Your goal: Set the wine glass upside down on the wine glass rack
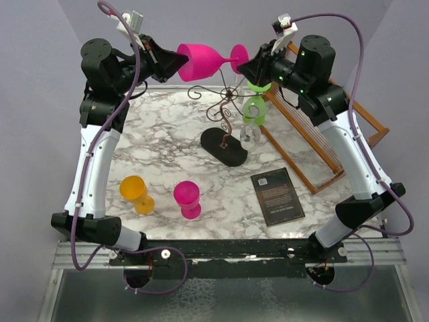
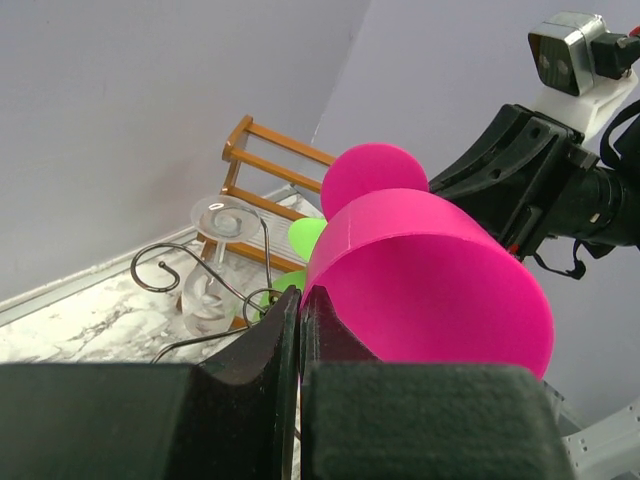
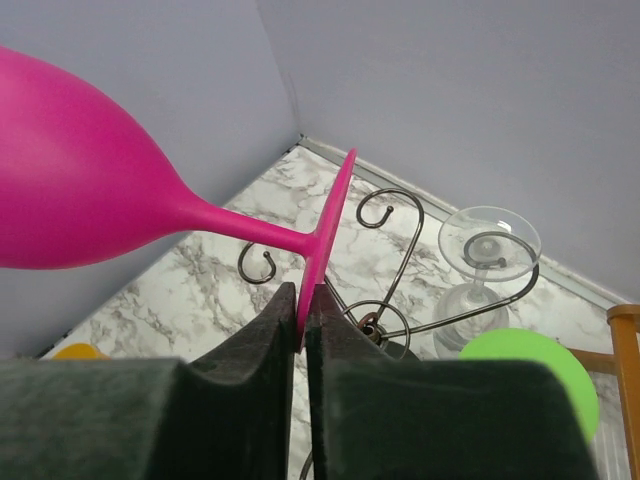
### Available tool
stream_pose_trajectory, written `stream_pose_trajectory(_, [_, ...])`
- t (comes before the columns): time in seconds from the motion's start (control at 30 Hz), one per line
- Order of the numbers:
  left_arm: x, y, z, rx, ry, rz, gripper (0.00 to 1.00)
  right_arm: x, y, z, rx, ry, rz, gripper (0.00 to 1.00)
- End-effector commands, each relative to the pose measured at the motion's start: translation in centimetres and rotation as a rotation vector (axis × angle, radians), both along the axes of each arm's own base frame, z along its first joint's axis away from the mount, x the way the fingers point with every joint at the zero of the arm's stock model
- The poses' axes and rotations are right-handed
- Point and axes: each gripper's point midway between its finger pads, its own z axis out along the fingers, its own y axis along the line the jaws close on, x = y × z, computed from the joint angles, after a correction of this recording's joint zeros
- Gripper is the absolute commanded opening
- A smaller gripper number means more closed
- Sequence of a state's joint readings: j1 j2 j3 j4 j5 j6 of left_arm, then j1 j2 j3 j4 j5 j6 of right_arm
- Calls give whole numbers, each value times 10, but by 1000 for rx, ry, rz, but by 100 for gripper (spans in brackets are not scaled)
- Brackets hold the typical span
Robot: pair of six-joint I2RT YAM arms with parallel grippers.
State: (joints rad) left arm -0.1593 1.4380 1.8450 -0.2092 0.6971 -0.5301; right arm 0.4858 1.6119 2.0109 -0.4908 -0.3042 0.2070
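Clenches wine glass (image 1: 201, 62) by bowl rim in left gripper (image 1: 173, 62), pinches its foot in right gripper (image 1: 247, 62); hangs level in mid-air, far side, above wine glass rack (image 1: 222, 145). Seems mid-handover: needs inverting and hooking yet.

You're losing the pink wine glass (image 3: 90, 190) off the left edge of the right wrist view, rim out of sight. The lower edge of its foot disappears inside the right gripper (image 3: 303, 300), and the fingers (image 3: 240, 400) block the base of the wine glass rack (image 3: 372, 322). Beside the rack's hub, the green glass (image 3: 530, 375) shows only a round patch. In front of the rack, the print on the book (image 1: 277, 195) is too small to read.
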Motion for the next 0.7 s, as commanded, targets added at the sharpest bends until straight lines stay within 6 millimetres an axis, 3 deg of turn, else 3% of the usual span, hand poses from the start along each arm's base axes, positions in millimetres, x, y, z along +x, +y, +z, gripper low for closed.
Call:
stream_pose_trajectory(0.0, [-17,-4,11,-10,-42,-42,0,11,-9,9,4,-45,-66,1])
stream_pose_trajectory(0.07, [-16,-4,8,-8,-37,-44,2,14,-15,10,-15,-65,-101,1])
stream_pose_trajectory(0.4, [-20,2,-7,72,-57,-13,39,15,-60,33,-122,-218,-251,1])
stream_pose_trajectory(0.53, [-11,23,-15,173,-98,128,63,12,-83,44,-209,-321,-335,1])
stream_pose_trajectory(0.67, [-4,48,-25,289,-115,275,77,-2,-98,58,-299,-418,-353,1])
